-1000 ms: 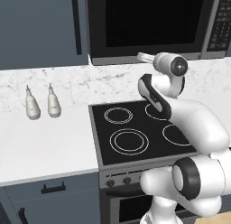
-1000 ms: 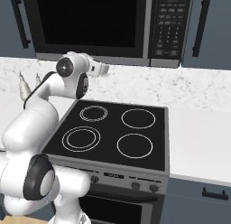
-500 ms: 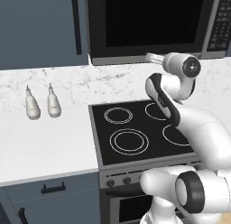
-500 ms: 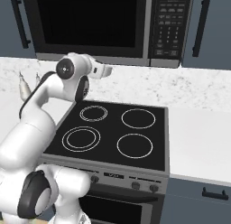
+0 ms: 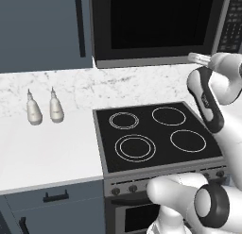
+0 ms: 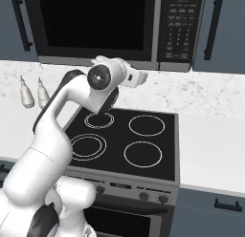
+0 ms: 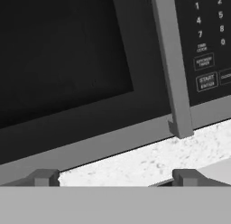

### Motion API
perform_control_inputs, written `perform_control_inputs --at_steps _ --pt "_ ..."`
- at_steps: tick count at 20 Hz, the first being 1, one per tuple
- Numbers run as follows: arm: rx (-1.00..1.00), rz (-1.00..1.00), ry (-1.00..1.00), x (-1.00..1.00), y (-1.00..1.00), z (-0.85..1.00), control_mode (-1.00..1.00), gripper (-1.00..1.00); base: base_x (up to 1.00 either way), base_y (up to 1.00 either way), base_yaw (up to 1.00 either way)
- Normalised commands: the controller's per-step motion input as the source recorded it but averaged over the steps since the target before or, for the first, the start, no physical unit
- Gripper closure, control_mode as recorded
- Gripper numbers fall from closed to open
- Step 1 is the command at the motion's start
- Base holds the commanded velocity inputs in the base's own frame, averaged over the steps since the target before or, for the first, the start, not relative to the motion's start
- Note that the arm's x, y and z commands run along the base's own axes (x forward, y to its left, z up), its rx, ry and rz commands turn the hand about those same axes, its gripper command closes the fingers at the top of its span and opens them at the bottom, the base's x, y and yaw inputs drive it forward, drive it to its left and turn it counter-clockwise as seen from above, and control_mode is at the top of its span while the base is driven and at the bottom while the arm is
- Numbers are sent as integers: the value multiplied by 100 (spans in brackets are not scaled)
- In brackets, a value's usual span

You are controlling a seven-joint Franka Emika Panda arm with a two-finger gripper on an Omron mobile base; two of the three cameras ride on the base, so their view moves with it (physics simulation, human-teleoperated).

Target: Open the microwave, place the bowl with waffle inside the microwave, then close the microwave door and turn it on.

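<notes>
The microwave (image 5: 156, 25) (image 6: 95, 23) hangs above the stove with its door (image 7: 67, 51) shut. A grey vertical handle (image 7: 173, 69) runs down the door's right edge, beside the black keypad (image 7: 207, 38) (image 6: 179, 28). My gripper (image 5: 196, 57) (image 6: 139, 77) (image 7: 115, 178) hovers just below the microwave's bottom edge, near the handle's lower end. It is open, touches nothing and has nothing between its fingers. The bowl and the waffle are out of view.
A black four-ring stove (image 5: 156, 134) (image 6: 124, 140) lies under the arm. Two white bottles (image 5: 45, 110) (image 6: 33, 91) stand on the marble counter (image 5: 52, 153) to the left. More counter (image 6: 210, 145) extends right of the stove. Blue cabinets flank the microwave.
The hand has swung to the right along the microwave's lower edge, toward the handle and keypad. Its jaws have stayed open.
</notes>
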Motion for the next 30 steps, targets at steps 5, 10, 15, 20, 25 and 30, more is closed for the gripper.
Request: perform_control_inputs --at_steps 5,10,15,20,25,30 --pt "-5 0 0 -48 -90 8 -100 -100 0 0 0" --pt "-15 0 -8 -41 -52 6 -100 -100 0 0 0" --pt "-8 0 -17 -6 -55 19 -100 -100 0 0 0" --pt "0 1 -7 1 -27 7 -100 -100 0 0 0" --pt "0 0 0 5 -16 -1 -100 -100 0 0 0" --pt "0 0 0 36 -14 0 -100 -100 0 0 0"
